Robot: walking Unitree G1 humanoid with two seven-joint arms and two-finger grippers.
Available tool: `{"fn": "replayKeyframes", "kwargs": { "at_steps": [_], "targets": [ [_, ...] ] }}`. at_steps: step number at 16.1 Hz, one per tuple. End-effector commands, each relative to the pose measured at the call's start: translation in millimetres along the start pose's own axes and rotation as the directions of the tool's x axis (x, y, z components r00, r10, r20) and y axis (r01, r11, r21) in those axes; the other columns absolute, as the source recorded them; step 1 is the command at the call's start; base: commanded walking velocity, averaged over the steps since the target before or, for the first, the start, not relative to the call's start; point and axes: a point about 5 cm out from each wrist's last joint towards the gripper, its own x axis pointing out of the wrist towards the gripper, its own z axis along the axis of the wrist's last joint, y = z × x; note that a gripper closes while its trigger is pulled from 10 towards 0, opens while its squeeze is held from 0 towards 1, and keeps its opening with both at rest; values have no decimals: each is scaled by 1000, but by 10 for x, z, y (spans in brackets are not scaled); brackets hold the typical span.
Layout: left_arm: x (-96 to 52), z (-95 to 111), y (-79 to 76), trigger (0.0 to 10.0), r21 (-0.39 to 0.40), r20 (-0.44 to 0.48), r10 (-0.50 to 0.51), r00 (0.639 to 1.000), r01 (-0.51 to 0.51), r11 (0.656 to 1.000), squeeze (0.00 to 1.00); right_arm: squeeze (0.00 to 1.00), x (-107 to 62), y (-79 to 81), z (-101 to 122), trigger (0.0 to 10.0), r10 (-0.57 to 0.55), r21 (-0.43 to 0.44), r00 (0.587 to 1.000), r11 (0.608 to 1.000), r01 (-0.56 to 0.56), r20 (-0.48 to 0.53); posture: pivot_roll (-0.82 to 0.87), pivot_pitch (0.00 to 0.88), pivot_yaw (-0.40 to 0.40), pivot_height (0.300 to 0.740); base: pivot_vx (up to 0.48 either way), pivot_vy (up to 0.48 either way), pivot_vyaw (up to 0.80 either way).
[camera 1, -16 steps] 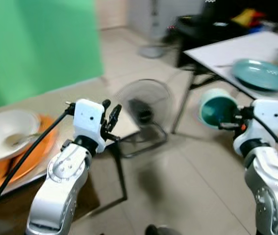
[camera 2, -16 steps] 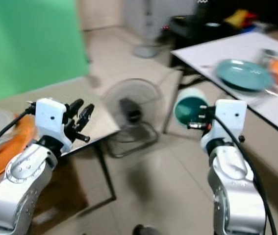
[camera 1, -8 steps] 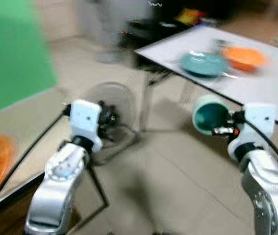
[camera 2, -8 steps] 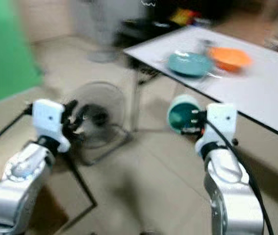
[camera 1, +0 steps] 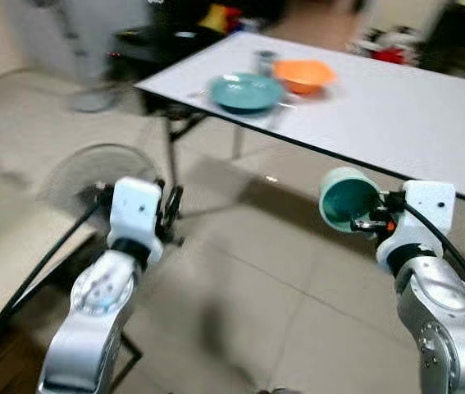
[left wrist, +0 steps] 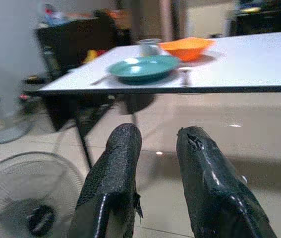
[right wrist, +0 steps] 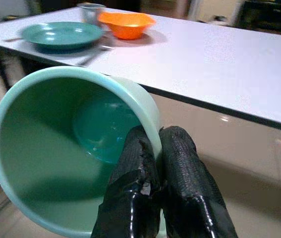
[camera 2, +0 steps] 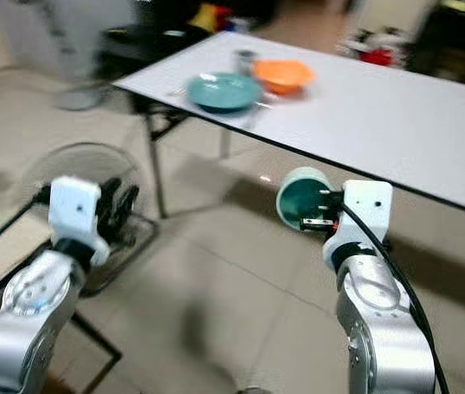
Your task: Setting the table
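two right gripper (right wrist: 157, 163) fingers pinch the green cup's (right wrist: 56, 144) rim.

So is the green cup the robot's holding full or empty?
Empty. The right gripper holds the cup tipped sideways, and its bare green bottom shows inside.

This looks like a room in a home, perhaps a dining area, though the head views are blurred. A long white surface (camera 1: 396, 107) carries a teal plate (camera 1: 244, 90), an orange bowl (camera 1: 303, 74) and a small cup (camera 1: 264, 60). A floor fan (left wrist: 24, 198) stands on pale tiles (camera 1: 257, 279), with dark, cluttered furniture (left wrist: 76, 42) behind.
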Motion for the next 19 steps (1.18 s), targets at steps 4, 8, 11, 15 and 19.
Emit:
{"fn": "replayKeyframes", "kwargs": {
  "at_steps": [4, 8, 11, 15, 19],
  "targets": [
    [26, 95, -22, 10000, -4, 51, -29, 998, 29, 1000, 0, 0, 10, -53, 44, 10000, -23, -15, 1000, 1000, 23, 16, 74, 0, 2, 740, 0, 0, -784],
    [55, 124, -61, 10000, -16, 66, -66, 996, 68, 998, 0, 0, 15, -70, 70, 10000, -40, -17, 999, 999, 41, 30, 64, 0, 12, 740, 128, 0, -583],
    [64, 92, -52, 10000, -17, 56, -73, 996, 74, 997, 0, 0, 9, -51, 85, 10000, -32, -17, 999, 999, 33, 40, 57, 0, 17, 740, 257, 0, 0],
    [69, 101, -33, 10000, -20, 63, -71, 995, 73, 997, 0, 0, 59, -7, 111, 10000, -1, -21, 999, 1000, 2, 49, 71, 0, 2, 740, 296, 0, 0],
    [68, 105, -16, 10000, -23, 67, -70, 995, 71, 997, 0, 0, 68, 38, 84, 10000, 23, -21, 999, 1000, -23, 32, 79, 0, -4, 740, 348, 0, -109]
  ]
}}
